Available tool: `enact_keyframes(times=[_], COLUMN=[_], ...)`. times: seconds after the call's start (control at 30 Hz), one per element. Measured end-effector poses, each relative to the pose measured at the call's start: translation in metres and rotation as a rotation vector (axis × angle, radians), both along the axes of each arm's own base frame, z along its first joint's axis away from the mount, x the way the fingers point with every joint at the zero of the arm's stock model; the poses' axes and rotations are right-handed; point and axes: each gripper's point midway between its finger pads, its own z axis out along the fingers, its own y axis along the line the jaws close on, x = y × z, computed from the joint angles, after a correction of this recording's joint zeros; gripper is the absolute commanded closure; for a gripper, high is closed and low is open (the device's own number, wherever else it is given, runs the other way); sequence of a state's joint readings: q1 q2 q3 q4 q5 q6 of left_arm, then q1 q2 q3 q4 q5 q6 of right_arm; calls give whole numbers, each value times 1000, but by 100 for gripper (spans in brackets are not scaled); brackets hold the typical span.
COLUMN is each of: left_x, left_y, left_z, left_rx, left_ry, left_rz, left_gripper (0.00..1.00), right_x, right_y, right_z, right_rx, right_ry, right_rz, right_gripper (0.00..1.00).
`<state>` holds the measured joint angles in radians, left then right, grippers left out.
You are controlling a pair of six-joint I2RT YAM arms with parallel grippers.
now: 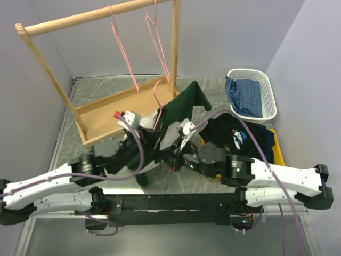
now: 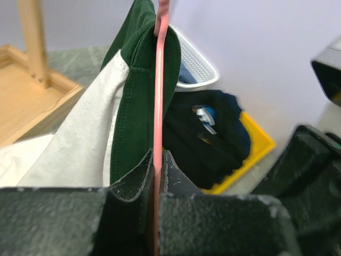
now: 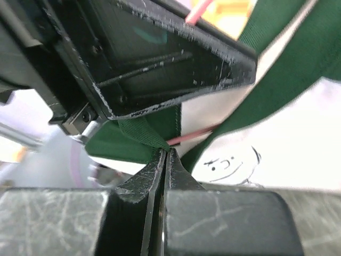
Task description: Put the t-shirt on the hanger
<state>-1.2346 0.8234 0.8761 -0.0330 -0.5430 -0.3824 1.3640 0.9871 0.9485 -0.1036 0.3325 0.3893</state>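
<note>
The pink wire hanger (image 2: 159, 101) stands upright between the fingers of my left gripper (image 2: 158, 162), which is shut on it. Its hook (image 1: 157, 90) shows above the cloth in the top view. The cream t-shirt (image 1: 181, 104) with dark green sleeves hangs over the hanger, and its green collar band (image 2: 139, 106) lies against the wire. My left gripper (image 1: 155, 120) is outside the shirt. My right gripper (image 3: 166, 153) is shut, pinching the green collar edge (image 3: 139, 133) beside the pink wire (image 3: 194, 134). A small drawn face (image 3: 229, 162) shows on the white chest.
A wooden rack (image 1: 101, 16) with two more pink hangers (image 1: 123, 50) stands at the back left on a wooden base (image 1: 101, 114). A white basket (image 1: 269, 93) holds blue checked cloth. Dark clothes (image 1: 242, 133) lie on a yellow tray (image 2: 256, 146) at the right.
</note>
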Motion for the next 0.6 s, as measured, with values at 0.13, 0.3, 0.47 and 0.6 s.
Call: enact_keyframes(times=[0.13,0.3,0.47,0.6], left_x=[-16,-30,-30,-24], left_y=[6,11,16,14], left_z=[63,131,139,94], left_rx=[-21,-40,8,117], left_ry=[-13,-25,-3,47], left_rz=[-84,-154,-142,-113], left_gripper=[99,99,99,99], right_x=[-7,-7,2,7], right_y=[-1,-9,-12,-4], right_z=[65,134,141,102], right_rx=[95,182,186,119], right_ry=[-36,-82,-77,-36], right_rz=[47,50,40,36], right_gripper=[100,98,90,76])
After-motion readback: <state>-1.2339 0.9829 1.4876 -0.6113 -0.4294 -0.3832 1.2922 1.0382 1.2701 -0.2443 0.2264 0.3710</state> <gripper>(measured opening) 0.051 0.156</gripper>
